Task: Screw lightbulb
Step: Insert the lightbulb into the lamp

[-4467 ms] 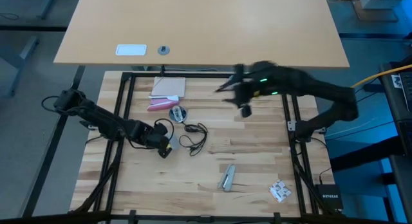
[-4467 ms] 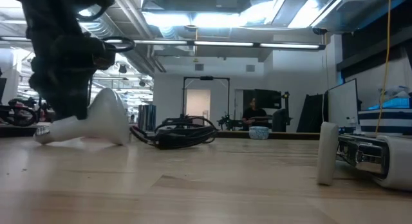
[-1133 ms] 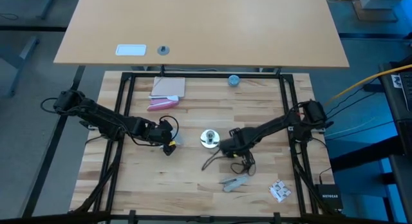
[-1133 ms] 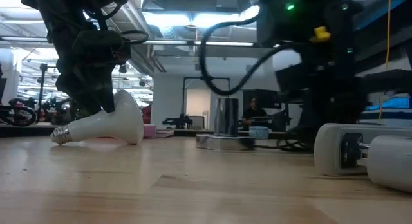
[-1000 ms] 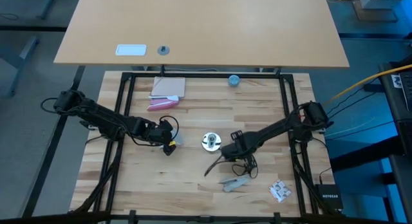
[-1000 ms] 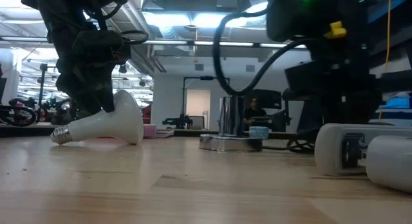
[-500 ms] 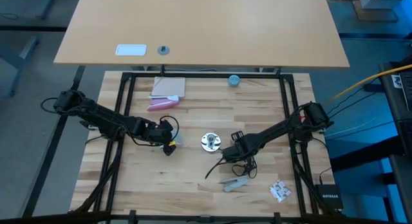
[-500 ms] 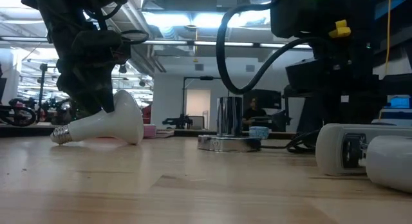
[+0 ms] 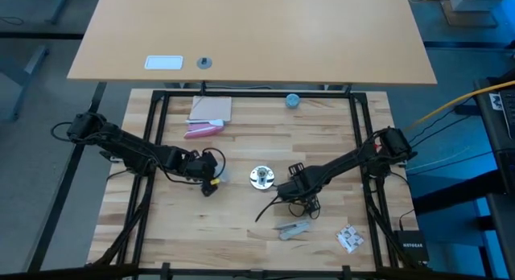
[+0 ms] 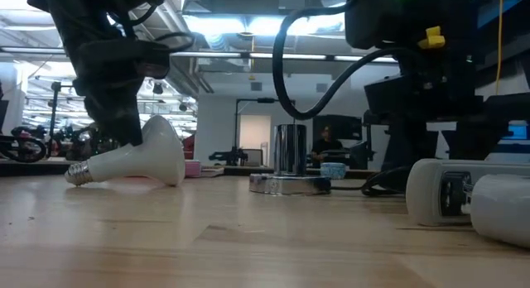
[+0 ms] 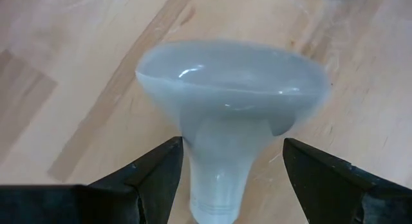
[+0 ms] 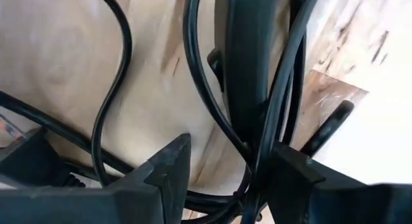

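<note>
The counter [image 9: 241, 232] is a pale wood-strip top, with both arms low over its middle. Left of centre, the left end effector [image 11: 228, 169] hangs over the lightbulb [image 11: 232, 114]. Its fingers [image 11: 154, 176] stand partly open, one either side of the narrow neck, with a clear gap to the glass on one side only; it holds nothing.

The bulb lies on its side on the wood, broad dome toward the middle of the counter and threaded base pointing left. It looks light, thin-walled and brittle, and its smooth frosted skin is probably slippery. A gentle squeeze on the neck, just behind the flare, seems safest, since the flare would stop it sliding out; the dome is too wide and fragile to pinch.

Just right of centre, the right end effector [image 12: 222, 163] sits among loops of black cord [image 12: 193, 89], its fingers partly apart with strands running between them; whether it grips any I cannot tell. The shiny silver socket base [image 9: 260, 177] stands between the arms.
</note>
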